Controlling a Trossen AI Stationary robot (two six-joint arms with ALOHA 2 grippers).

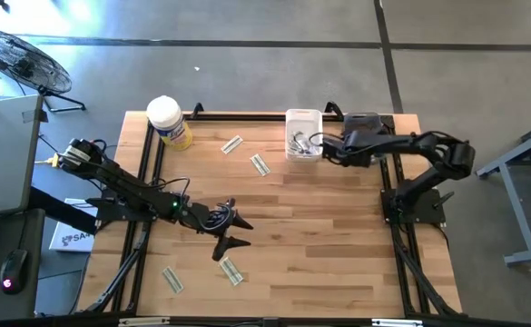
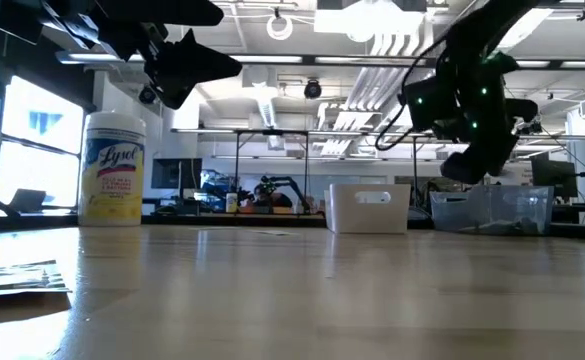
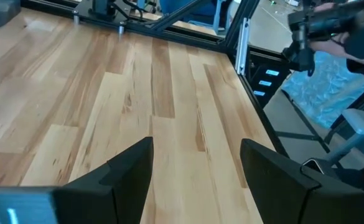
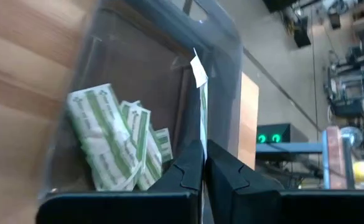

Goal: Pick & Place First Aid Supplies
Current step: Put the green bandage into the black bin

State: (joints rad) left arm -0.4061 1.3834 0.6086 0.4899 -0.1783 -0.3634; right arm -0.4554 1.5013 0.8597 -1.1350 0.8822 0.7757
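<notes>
Pale wooden table [image 1: 338, 227]: right gripper [image 4: 203, 163] pinches a narrow white packet [image 4: 201, 102] over the clear bin [image 1: 303, 118] (release next); left gripper [image 1: 231, 229], fingers spread, hovers near green-striped strips [image 1: 231, 271].

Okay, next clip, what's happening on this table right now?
The right gripper is over the clear bin at the table's far edge, its fingers pinching a thin packet above green-striped packets already inside. The left gripper hangs open over the table's middle, holding nothing. Four strips remain out: two near the bin, two at the near edge.
</notes>
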